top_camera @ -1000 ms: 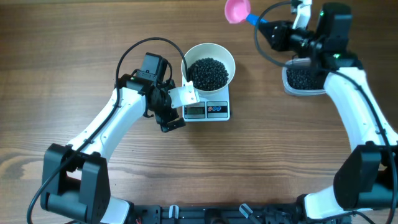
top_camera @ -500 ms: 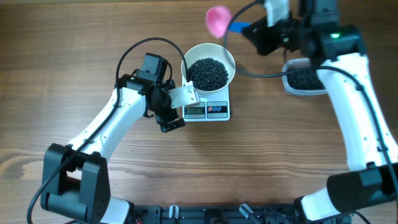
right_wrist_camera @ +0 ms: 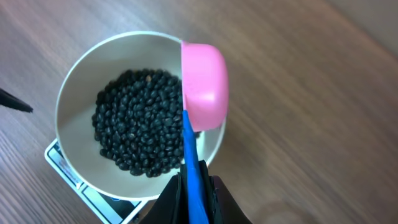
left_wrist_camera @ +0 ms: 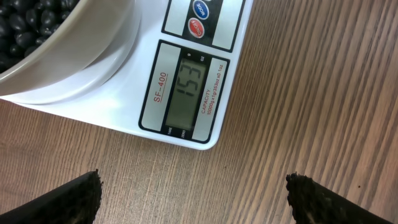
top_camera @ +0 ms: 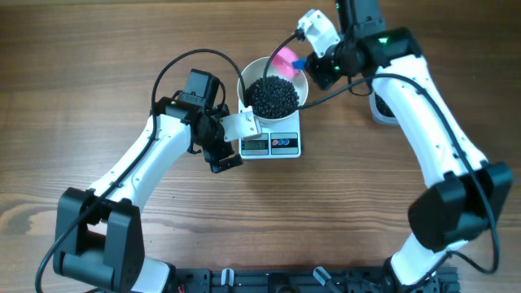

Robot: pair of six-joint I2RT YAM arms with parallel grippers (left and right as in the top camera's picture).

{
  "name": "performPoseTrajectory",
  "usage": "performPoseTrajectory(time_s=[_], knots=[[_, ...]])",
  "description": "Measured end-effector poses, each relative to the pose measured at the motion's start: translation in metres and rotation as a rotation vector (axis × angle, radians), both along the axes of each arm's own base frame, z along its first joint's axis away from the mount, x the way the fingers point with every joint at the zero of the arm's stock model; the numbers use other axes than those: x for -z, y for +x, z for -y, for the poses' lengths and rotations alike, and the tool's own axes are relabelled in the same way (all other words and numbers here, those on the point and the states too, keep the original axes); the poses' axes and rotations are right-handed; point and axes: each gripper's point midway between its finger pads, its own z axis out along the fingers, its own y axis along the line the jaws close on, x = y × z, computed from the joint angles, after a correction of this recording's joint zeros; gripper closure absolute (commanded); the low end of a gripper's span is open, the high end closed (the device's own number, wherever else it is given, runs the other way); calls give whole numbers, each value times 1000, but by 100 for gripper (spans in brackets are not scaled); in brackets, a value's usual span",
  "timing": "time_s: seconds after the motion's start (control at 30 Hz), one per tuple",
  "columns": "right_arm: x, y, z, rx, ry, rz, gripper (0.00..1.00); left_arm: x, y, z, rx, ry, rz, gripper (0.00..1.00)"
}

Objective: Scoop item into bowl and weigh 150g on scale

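The white bowl (right_wrist_camera: 78, 87) is sitting on the scale (top_camera: 273, 145) near the middle of the wooden table (top_camera: 81, 49), and the item (right_wrist_camera: 140, 121), a dark heap of small black pellets, is lying inside it, covering the bottom and piling toward the centre; the scale's grey display (left_wrist_camera: 186, 93) is showing 153, with a blue and a red button just beside it; the left gripper (left_wrist_camera: 193, 202) is hovering low beside the scale's display corner, its fingers (left_wrist_camera: 74, 199) standing wide apart with nothing between them, only bare table and the scale's edge lying in the gap; the right gripper (right_wrist_camera: 194, 186) is reaching in over the bowl's right rim, its fingers pinching together on the blue handle (right_wrist_camera: 191, 155) of a pink scoop (right_wrist_camera: 204, 78); the scoop's cup is hanging over the rim, turned so that its rounded outside is facing the wrist camera, and whether anything is sitting in it I cannot tell; no pellets are showing on the table around the scale.
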Motion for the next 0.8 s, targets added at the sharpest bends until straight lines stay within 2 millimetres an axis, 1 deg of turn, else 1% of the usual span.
performPoseTrajectory(time_s=[0.1,0.23,0.43,0.6,0.8], knots=[[14,-5,-11,-33,10,-44,96,0,0,0,0,0,0,0],[23,-8,-20,-54,12,-70,96,0,0,0,0,0,0,0],[35,-7,-21,-62,5,-92,96,0,0,0,0,0,0,0],[32,3,-24,-77,10,-43,96,0,0,0,0,0,0,0],[40,-9,-16,-66,-28,-100,96,0,0,0,0,0,0,0]])
